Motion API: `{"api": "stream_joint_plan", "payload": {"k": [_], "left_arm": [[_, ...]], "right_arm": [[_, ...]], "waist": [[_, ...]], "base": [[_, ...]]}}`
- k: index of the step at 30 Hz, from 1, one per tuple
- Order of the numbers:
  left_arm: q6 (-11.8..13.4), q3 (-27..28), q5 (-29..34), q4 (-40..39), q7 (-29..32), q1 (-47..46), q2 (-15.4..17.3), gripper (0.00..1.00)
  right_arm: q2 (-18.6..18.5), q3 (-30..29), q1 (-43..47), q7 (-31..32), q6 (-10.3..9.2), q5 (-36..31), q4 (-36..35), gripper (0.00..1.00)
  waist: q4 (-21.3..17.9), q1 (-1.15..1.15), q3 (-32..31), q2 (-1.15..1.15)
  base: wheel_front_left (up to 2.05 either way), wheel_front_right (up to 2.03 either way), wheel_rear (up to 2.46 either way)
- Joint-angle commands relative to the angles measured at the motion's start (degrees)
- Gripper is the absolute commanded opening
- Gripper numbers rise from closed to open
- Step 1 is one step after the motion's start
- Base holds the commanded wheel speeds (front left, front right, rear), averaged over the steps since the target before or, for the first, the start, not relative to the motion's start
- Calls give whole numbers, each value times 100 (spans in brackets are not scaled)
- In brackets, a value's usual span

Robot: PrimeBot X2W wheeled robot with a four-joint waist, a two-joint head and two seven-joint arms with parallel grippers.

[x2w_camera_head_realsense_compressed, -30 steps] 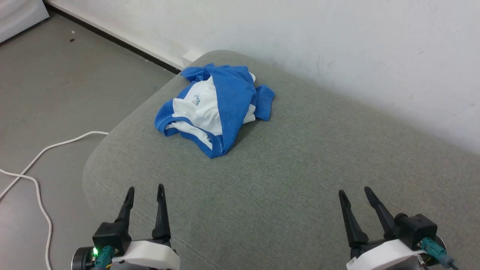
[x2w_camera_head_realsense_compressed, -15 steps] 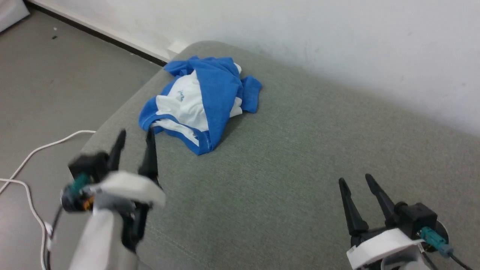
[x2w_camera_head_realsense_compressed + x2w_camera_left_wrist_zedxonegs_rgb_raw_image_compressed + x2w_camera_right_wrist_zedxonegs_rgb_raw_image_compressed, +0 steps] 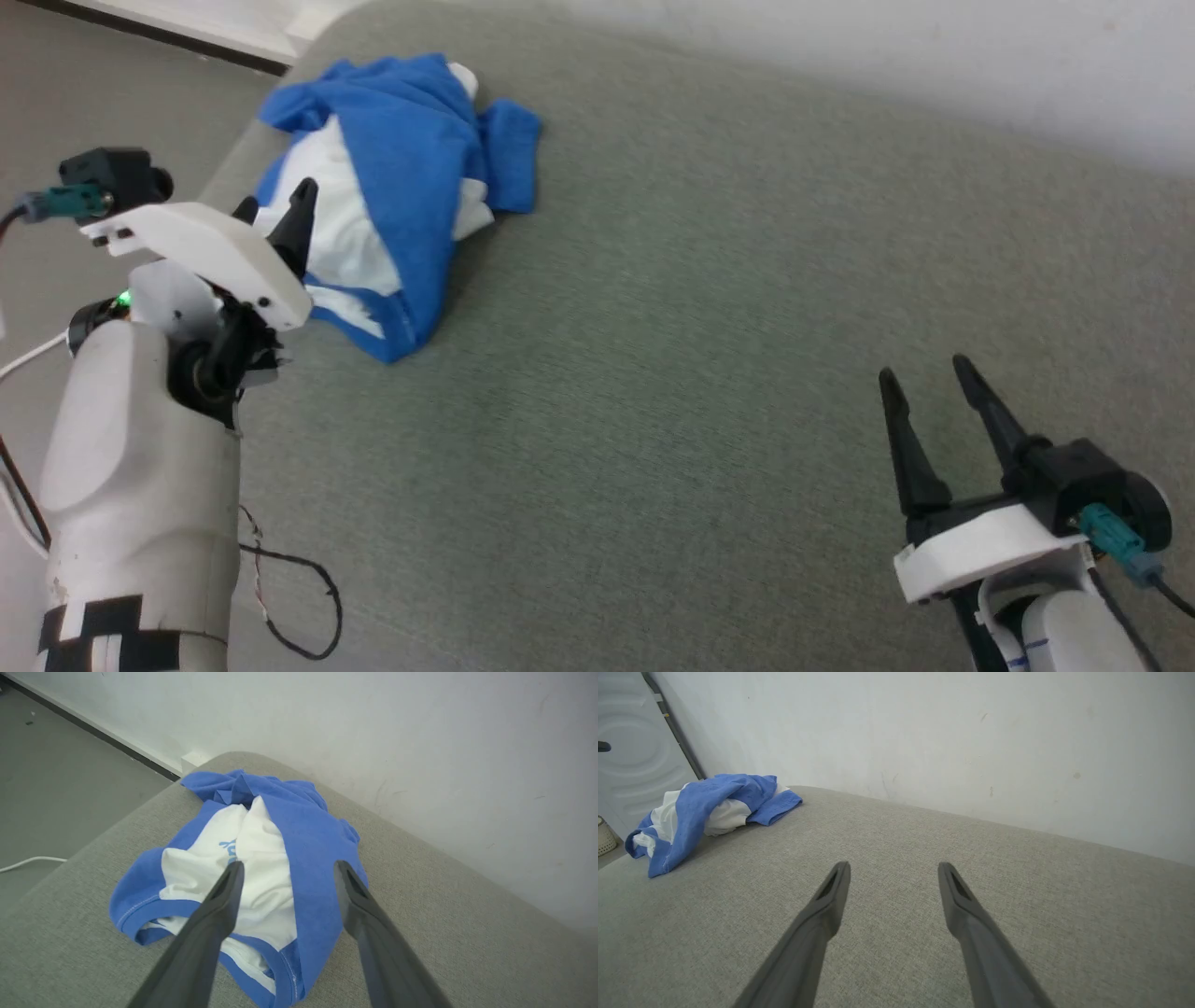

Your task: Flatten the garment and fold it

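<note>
Left gripper spread wide and empty, fingers aimed down at the garment. In the wrist view they framed the white body and the blue sleeve draped over it. In the head view the fingertips overlapped the heap's left side; contact could not be confirmed, and height above the cloth was unclear. Right gripper likewise fully released, nothing between its fingers, low over the bare cushion and well apart from the garment. The garment lay crumpled in a heap at the cushion's far left corner, near the wall: one sleeve thrown across the body, blue hem trim bunched on the robot's side, a small blue print partly showing in a crease. White cable on the floor beside the cushion, clear of the work. Progress judged as the very start: nothing flattened, no fold made, cloth not yet gripped. Step in hand judged to be a first grasp by the left arm. Left to do: take hold, draw the shirt toward open cushion, spread body and sleeves, smooth, then fold.
</note>
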Motion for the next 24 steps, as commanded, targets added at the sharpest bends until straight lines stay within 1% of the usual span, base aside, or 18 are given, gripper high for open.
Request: {"api": "stream_joint_plan", "payload": {"k": [1,5,8,12,15,18,24], "left_arm": [[-19,46,-72,78,89,-74,35,100],[24,134,-268,396,550,-220,130,100],[38,154,-328,485,635,-308,175,100],[-7,140,-421,456,570,-416,133,100],[-57,24,-540,635,966,-409,74,100],[10,-31,-548,794,1254,-331,103,100],[118,-70,-579,895,1450,-173,81,100]], "right_arm": [[7,-26,-108,12,-11,-45,-55,100],[7,-34,-205,57,-11,-85,-172,100],[7,-49,-256,71,-11,-100,-232,100],[7,-63,-300,77,-11,-141,-289,100],[7,-85,-334,87,-11,-159,-299,100],[7,-92,-380,88,-11,-148,-293,100],[7,-80,-396,40,-11,-96,-235,100]], "waist": [[-527,-1,565,0],[-716,-1,806,0],[-791,-1,942,0],[-820,-1,1068,0],[-820,-1,1114,0],[-842,-1,1140,0],[-882,-1,1141,0]], "base": [[0,0,0],[0,0,0],[0,0,0],[0,0,0],[0,0,0],[0,0,0],[0,0,0]]}}
